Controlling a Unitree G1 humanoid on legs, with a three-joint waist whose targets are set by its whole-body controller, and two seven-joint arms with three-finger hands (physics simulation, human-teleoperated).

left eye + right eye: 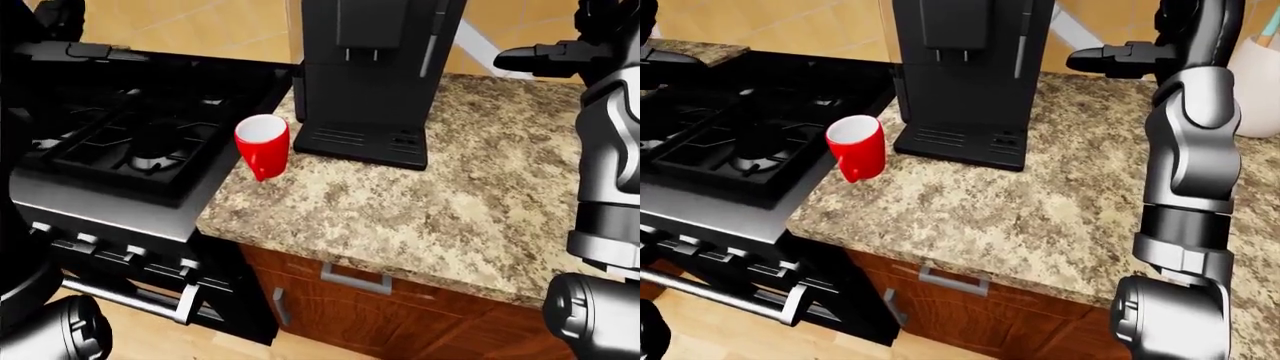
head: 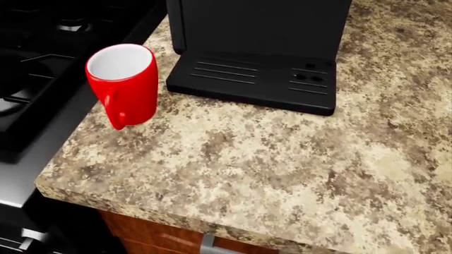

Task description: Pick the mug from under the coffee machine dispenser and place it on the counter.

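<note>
The red mug (image 2: pixel 123 90) stands upright on the speckled stone counter (image 2: pixel 282 169), close to its left edge beside the stove, handle toward the bottom of the head view. No hand touches it. The black coffee machine (image 1: pixel 370 75) stands just right of the mug, and its drip tray (image 2: pixel 250 82) is bare. My left hand (image 1: pixel 75 51) is raised at the upper left of the left-eye view, over the stove, with its fingers stretched out and holding nothing. At the upper right my right hand (image 1: pixel 1110 60) hovers open above the counter, well clear of the machine.
A black gas stove (image 1: pixel 130 142) with burner grates adjoins the counter's left edge. Wooden drawers with a metal handle (image 1: pixel 355 279) sit under the counter. A white container (image 1: pixel 1260 82) stands at the far right of the right-eye view.
</note>
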